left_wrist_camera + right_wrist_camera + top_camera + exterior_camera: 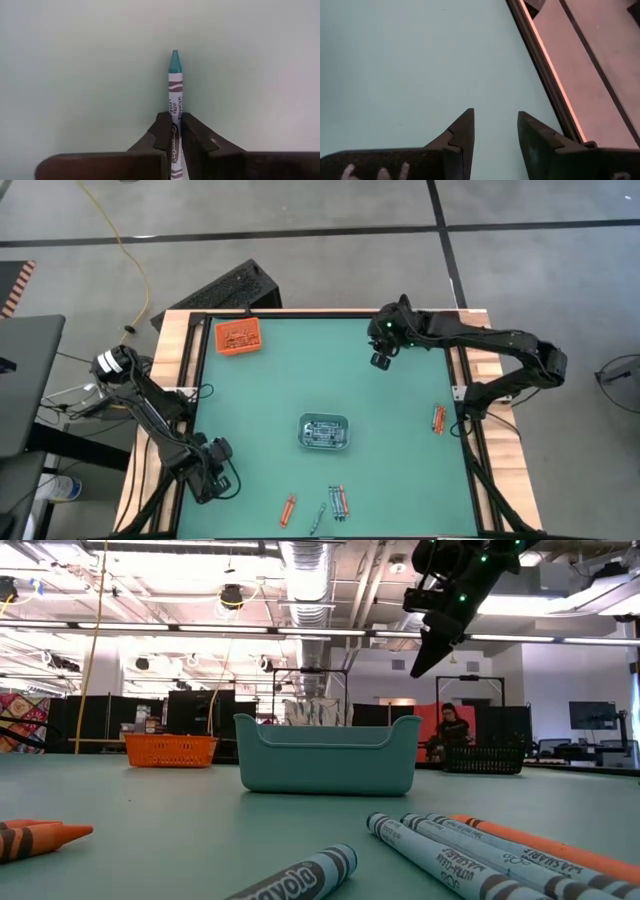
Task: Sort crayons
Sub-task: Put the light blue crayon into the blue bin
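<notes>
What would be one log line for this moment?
left claw: shut on teal crayon, near table's front-left corner | right claw: open, empty, raised over far right | teal-green tray: mid-table

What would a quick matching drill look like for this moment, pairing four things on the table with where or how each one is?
Things:
1. left gripper
2. right gripper
3. orange tray
4. teal-green tray

States or places:
A. middle of the green table, crayons inside
B. far left corner of the table
C. shut on a blue crayon, at the near left edge
D. open, holding nothing, raised over the far right part of the table

Pairs: 1-C, 2-D, 3-B, 4-A
</notes>
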Controlling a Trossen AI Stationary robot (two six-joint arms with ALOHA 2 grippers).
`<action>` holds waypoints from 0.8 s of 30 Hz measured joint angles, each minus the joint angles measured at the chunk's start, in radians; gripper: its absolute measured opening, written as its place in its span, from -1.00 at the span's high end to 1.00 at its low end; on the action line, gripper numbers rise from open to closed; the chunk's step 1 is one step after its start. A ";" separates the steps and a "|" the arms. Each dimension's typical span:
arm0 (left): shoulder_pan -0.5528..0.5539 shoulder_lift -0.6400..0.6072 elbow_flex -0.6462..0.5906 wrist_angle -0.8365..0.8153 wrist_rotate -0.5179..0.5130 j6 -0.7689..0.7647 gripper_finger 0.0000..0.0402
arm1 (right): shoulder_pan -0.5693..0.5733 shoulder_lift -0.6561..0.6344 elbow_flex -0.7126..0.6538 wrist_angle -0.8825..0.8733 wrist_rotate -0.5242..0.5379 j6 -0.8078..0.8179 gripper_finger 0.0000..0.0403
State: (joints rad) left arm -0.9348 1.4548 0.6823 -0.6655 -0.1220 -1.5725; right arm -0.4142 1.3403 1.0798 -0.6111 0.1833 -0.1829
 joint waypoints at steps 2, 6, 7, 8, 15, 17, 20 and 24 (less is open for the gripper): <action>0.001 0.001 0.006 -0.002 -0.020 0.020 0.96 | 0.014 0.000 0.000 0.005 0.000 0.003 0.30; 0.018 0.002 0.017 -0.001 -0.077 0.068 0.98 | 0.045 0.000 0.000 0.012 -0.002 0.015 0.30; 0.025 0.002 0.021 0.001 -0.096 0.084 0.98 | 0.054 0.000 0.000 0.013 -0.002 0.019 0.30; 0.033 0.002 0.025 0.006 -0.110 0.102 0.99 | 0.063 0.000 0.000 0.014 -0.002 0.020 0.30; 0.108 0.002 0.082 0.000 -0.210 0.317 1.00 | 0.152 0.000 0.000 0.015 -0.005 0.074 0.30; 0.137 0.001 0.105 -0.007 -0.263 0.400 1.00 | 0.186 0.000 0.000 0.015 -0.005 0.100 0.30; 0.182 0.001 0.142 -0.008 -0.356 0.541 1.00 | 0.246 0.000 0.000 0.016 -0.009 0.139 0.30; 0.235 0.000 0.193 -0.006 -0.486 0.738 1.00 | 0.337 0.000 0.000 0.031 -0.026 0.201 0.30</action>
State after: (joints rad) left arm -0.6995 1.4544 0.8754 -0.6718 -0.6083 -0.8346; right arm -0.0769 1.3403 1.0798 -0.5798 0.1574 0.0185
